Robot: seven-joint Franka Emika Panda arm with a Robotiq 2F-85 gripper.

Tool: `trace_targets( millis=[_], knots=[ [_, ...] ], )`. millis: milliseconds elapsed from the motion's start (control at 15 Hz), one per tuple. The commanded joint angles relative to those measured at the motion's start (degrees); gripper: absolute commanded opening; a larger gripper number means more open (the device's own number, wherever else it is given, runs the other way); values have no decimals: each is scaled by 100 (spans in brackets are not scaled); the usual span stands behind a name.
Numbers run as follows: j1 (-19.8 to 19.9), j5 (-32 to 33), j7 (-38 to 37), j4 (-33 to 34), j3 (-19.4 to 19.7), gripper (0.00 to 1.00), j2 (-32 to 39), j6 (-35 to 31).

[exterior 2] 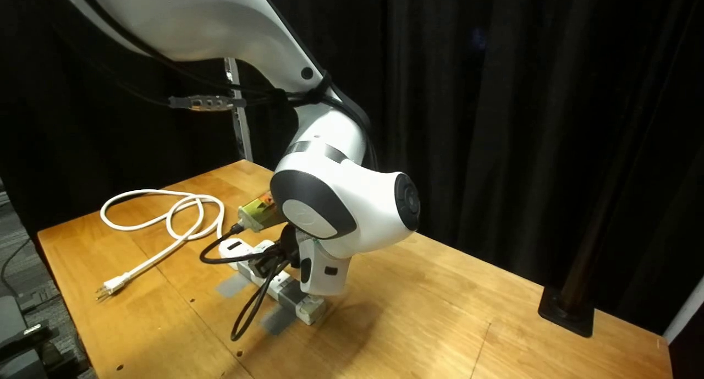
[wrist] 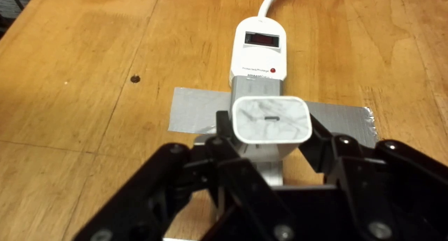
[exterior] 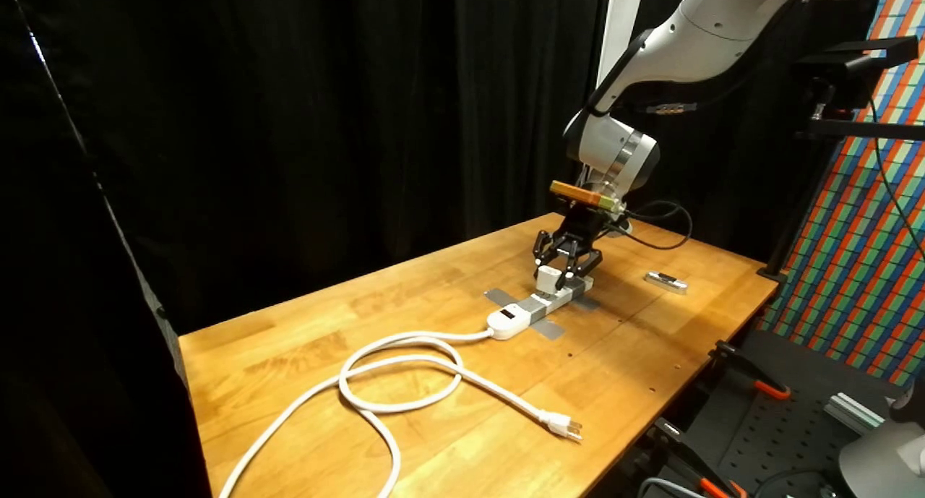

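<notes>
Curtains: near-black, folds faint in both exterior views
Tabletop: warm, brightly lit, with pale glare
Arm: bright white shell, soft shadow on the tabletop below
Gripper: dark, nearest parts blurred in the wrist view

The rounded white arm carries black cables and a black, screw-studded pincer.

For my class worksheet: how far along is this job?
Done: the power strip looks taped down with grey tape.
In hand: a white charger, held between the jaws over the strip.
Left: probably releasing it, as both jaws flank it; whether it's plugged in is unclear.
</notes>
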State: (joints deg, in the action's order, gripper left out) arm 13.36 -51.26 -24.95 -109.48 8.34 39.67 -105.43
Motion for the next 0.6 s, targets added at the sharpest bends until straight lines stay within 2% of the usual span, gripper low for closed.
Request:
trace_targets(
  millis=[0,533],
  knots=[
    [-125,-17,222,-28,71,24,-4,-70],
    [-131,-17,282,38,98,24,69,-142]
  ],
)
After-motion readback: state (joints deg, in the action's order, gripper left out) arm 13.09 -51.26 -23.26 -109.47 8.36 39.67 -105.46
